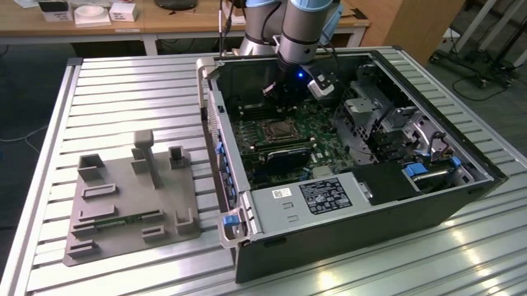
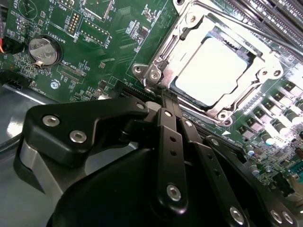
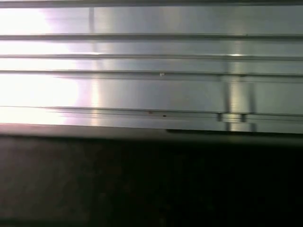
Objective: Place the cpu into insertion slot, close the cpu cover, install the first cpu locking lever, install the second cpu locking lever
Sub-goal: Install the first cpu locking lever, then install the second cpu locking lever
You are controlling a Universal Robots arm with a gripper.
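Observation:
Inside the open computer case [image 1: 461, 191], my gripper [image 1: 284, 92] hangs over the green board, just beyond the insertion slot [image 1: 276, 129]. In the second wrist view the cpu [image 2: 213, 71] lies flat in the insertion slot [image 2: 152, 72], its pale metal top bright with glare. The cpu cover [image 2: 188, 29] lies down around it as a silver frame. My black fingers [image 2: 169, 137] are pressed together, and the gripper's [image 2: 163, 97] tips sit at the socket's near corner, against its metal edge. Whether they touch a locking lever I cannot tell.
A grey fixture plate [image 1: 132, 197] with upright blocks lies on the slatted metal table [image 1: 123, 86]. The case holds a power supply [image 1: 321, 197], a blue-edged card [image 1: 288, 157] and drive cages [image 1: 387, 117]. A coin battery [image 2: 45, 51] and memory slots [image 2: 279, 19] flank the socket.

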